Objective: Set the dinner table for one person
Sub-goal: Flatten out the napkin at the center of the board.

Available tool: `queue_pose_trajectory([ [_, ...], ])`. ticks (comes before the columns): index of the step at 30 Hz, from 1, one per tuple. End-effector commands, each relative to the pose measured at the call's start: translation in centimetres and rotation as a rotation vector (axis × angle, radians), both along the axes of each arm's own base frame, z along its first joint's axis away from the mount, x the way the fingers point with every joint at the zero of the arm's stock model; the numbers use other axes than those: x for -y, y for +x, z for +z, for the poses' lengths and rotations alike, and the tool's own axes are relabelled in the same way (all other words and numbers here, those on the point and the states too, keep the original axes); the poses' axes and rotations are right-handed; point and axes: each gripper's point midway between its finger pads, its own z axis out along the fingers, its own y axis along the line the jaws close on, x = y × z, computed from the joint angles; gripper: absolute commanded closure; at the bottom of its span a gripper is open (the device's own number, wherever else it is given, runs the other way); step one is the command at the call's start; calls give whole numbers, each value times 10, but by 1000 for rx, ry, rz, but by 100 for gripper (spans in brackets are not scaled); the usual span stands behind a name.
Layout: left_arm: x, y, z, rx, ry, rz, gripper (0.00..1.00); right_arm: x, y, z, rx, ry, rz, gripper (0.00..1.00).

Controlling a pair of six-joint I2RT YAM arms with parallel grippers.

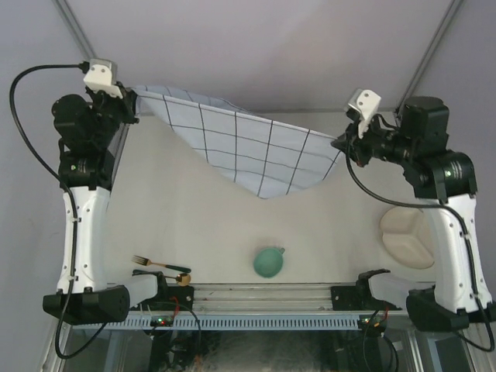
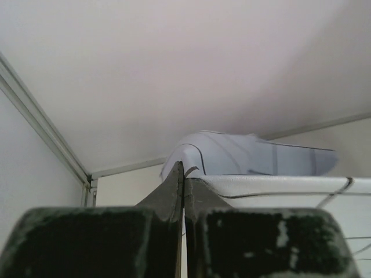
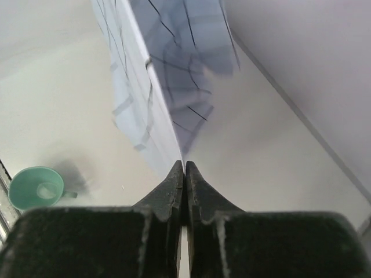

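Observation:
A pale-blue cloth with dark grid lines hangs in a sag above the far half of the cream-white dinner table. My left gripper is shut on its left corner and my right gripper is shut on its right corner, both raised off the table. In the left wrist view the gripper pinches the cloth edge between closed jaws. From the right wrist, the gripper likewise holds a cloth corner, the sheet hanging away from it.
A green cup stands near the table's front middle, also seen in the right wrist view as the cup. A fork lies at the front left. A white divided plate sits at the right edge.

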Motion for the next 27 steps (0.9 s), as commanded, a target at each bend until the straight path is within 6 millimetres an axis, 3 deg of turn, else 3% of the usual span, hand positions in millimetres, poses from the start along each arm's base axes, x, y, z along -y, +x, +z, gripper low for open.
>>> queue_pose_trajectory([
  [1,-7,-15,63,110,-110,38,100,38,-14,-15,-39,-21,-199,100],
  [3,1,-34,81,160,-114,11,99,47,-24,-10,-8,-6,-237,100],
  [6,10,-56,92,199,-105,-15,100,52,-28,-5,15,24,-261,100],
  [9,13,-67,85,191,-90,-16,100,50,-25,-4,1,42,-255,100],
  [16,9,-73,43,127,-30,-2,100,53,-2,0,-2,65,-296,100],
  [20,18,-57,8,38,-42,-37,100,46,11,-13,-64,94,-284,100],
  [23,30,-30,-22,-42,-28,-53,100,52,30,-25,-72,93,-336,100],
  [27,64,11,-51,-122,30,-102,100,62,62,-33,-76,83,-398,100],
])
